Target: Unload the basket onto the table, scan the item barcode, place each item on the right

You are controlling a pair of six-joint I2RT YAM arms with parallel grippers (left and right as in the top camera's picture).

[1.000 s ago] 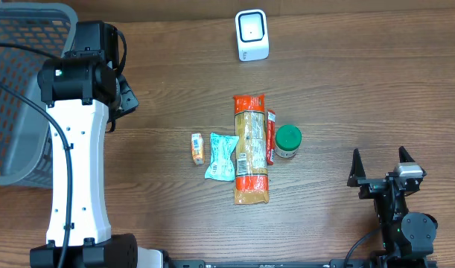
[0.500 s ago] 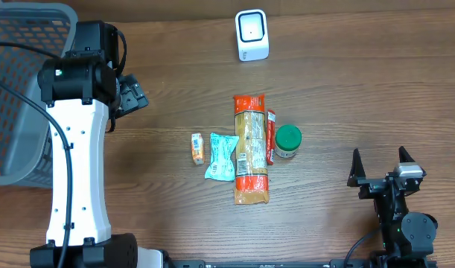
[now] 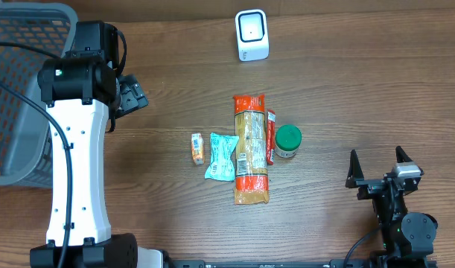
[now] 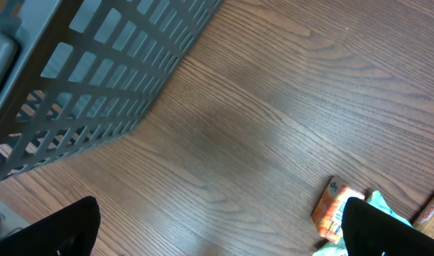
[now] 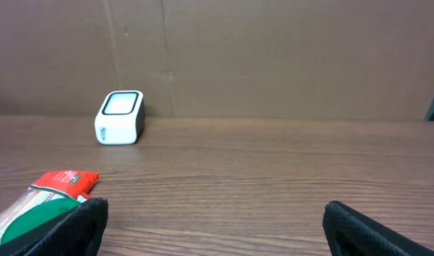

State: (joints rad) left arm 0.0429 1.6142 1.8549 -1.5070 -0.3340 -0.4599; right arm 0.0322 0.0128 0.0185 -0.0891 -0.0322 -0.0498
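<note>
The white barcode scanner (image 3: 252,35) stands at the back of the table, and shows far left in the right wrist view (image 5: 119,117). Mid-table lie a long orange packet (image 3: 251,149), a thin red stick pack (image 3: 271,136), a green-lidded jar (image 3: 287,140), a teal pouch (image 3: 221,156) and a small orange packet (image 3: 198,148). My left gripper (image 3: 132,97) hangs open and empty to the left of them, over bare wood (image 4: 220,231), with the small orange packet (image 4: 336,207) by its right finger. At the front right, my right gripper (image 3: 377,170) stands open and empty (image 5: 217,227).
A grey mesh basket (image 3: 18,89) fills the far left corner, its wall close to my left gripper (image 4: 96,85). The green lid (image 5: 35,213) and a red packet end (image 5: 67,181) sit just left of my right gripper. A brown cardboard wall backs the table.
My left gripper's fingers have spread wider apart. The right gripper shifted very slightly; the items have not moved.
</note>
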